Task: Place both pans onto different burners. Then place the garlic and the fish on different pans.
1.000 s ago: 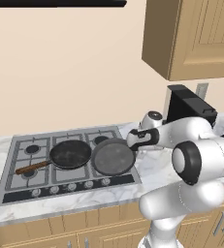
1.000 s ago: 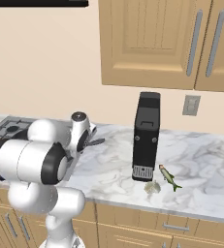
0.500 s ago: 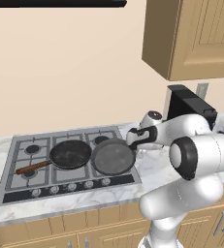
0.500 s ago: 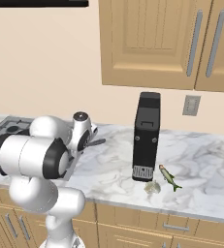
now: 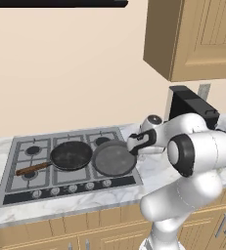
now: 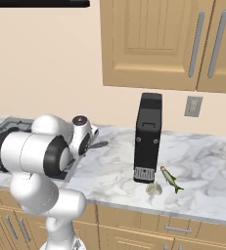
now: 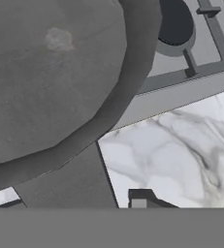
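The black pan (image 5: 71, 155) with its brown wooden handle rests on the middle burner of the cooktop (image 5: 16, 183). To its right the dark grey pan (image 5: 114, 158) (image 7: 50, 72) lies on the front right grates. My gripper (image 5: 135, 145) (image 6: 92, 144) (image 7: 72, 201) stands at that pan's short grey handle (image 6: 100, 144) (image 7: 65, 186). Its jaws straddle the handle, open, with a gap on one side. The back right burner (image 5: 102, 140) (image 7: 176, 22) is bare. The garlic (image 6: 154, 188) and the fish (image 6: 169, 178) lie on the marble counter, right of the arm.
A tall black coffee machine (image 6: 148, 136) (image 5: 190, 105) stands on the counter just behind the garlic and fish. Wooden wall cabinets (image 6: 158, 44) hang above. Knobs line the cooktop's front strip (image 5: 70, 188). Bare marble (image 7: 181, 155) lies beside the cooktop's right edge.
The jaws have spread wider around the grey pan's handle. Both pans, the garlic and the fish have stayed where they were.
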Controlling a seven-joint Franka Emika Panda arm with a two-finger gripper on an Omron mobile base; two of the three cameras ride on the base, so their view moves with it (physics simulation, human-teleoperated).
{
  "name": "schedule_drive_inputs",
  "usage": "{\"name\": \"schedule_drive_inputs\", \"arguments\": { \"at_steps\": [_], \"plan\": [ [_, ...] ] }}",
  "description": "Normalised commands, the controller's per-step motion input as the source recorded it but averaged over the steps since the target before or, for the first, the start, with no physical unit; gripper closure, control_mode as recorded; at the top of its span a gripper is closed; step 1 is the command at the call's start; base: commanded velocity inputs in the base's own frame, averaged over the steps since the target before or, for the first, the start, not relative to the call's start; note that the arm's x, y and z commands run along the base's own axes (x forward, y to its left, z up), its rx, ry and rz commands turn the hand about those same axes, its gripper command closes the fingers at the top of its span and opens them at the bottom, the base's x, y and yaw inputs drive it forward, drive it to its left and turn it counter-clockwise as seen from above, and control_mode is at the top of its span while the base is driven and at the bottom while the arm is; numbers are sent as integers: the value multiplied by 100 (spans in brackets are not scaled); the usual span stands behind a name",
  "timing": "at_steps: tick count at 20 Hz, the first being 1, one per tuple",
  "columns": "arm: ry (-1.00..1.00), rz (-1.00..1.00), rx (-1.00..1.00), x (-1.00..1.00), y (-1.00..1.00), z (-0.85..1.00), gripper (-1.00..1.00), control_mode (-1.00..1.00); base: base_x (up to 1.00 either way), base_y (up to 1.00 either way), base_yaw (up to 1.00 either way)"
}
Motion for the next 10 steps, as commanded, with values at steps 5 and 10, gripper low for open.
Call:
{"name": "schedule_drive_inputs", "arguments": {
  "at_steps": [5, 10],
  "plan": [
    [-10, 0, -7, -15, -6, -52, 100, -100, 0, 0, 0],
    [-7, 0, -6, -11, 0, -49, 100, -100, 0, 0, 0]
  ]
}}
